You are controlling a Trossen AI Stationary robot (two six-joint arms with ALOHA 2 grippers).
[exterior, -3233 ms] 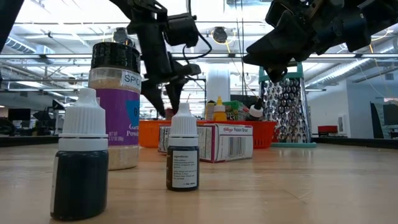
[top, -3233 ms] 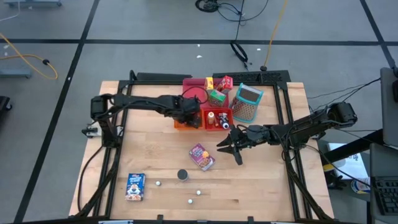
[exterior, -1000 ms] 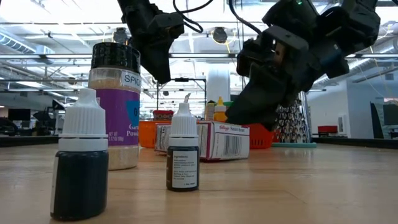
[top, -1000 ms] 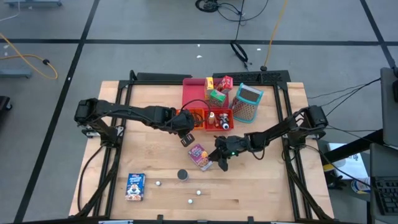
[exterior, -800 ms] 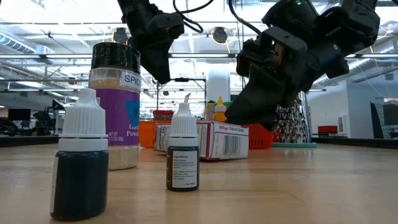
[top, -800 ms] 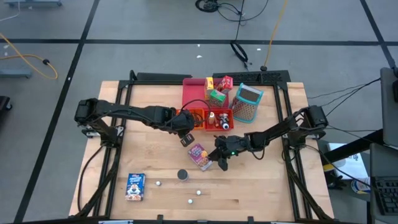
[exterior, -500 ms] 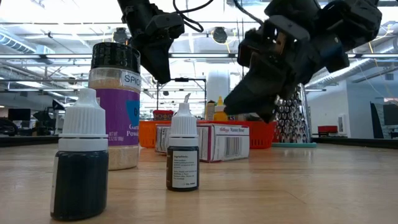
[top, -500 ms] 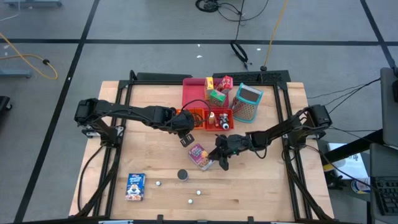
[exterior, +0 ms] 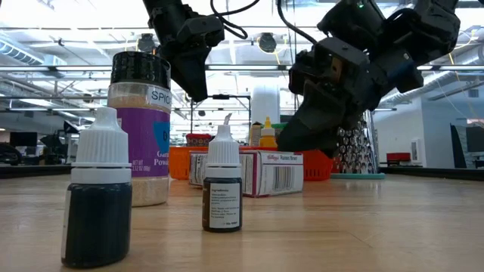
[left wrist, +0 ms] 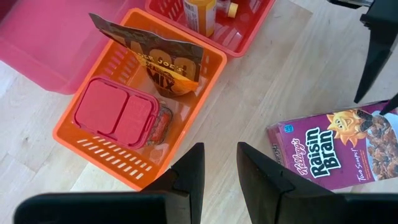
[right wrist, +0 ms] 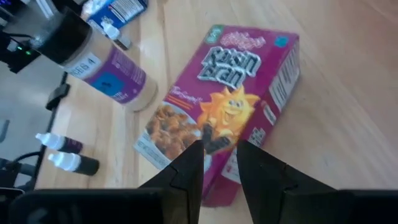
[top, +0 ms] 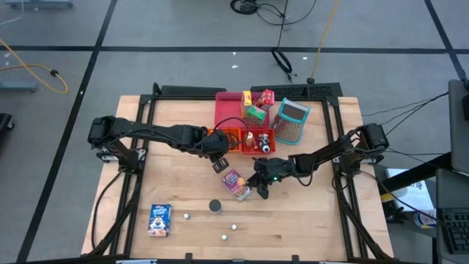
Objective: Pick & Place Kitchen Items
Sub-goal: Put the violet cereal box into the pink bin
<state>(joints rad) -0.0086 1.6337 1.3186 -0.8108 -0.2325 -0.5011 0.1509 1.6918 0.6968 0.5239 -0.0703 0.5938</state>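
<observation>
The purple cereal box (top: 236, 184) lies flat near the middle of the table (top: 315, 220), its printed face up. The right gripper (top: 258, 188) hangs over the box's 3 o'clock edge in the high view; in the right wrist view its two fingers (right wrist: 186, 165) stand a little apart with a narrow gap between them, just above the box's face (right wrist: 224, 118), and nothing is pinched between them. Whether the tips touch the cardboard cannot be told.

The left gripper (top: 218, 163) sits at about 11 o'clock from the cereal box, just beside the orange bin (top: 223, 139). In the left wrist view its fingers (left wrist: 193, 174) are likewise slightly parted with bare wood showing between them, holding nothing. That view shows the orange bin (left wrist: 134, 102) with a pink case (left wrist: 115, 115) and a dark packet (left wrist: 152, 59) in it, and a red bin (left wrist: 214, 25) next to it holding small bottles.

At 12 o'clock from the bins lies a pink tray (top: 228, 108), with small boxes (top: 258, 110) and a teal-framed grater (top: 291, 122) to its 3 o'clock. Toward 6 o'clock on the table are a blue box (top: 159, 219), a spice jar (top: 215, 206) seen from above as a dark round lid, and small white-capped dropper bottles (top: 233, 226). In the low view the spice jar (exterior: 138, 128) and two dropper bottles (exterior: 223, 181) stand upright in front of the cereal box (exterior: 268, 172)
</observation>
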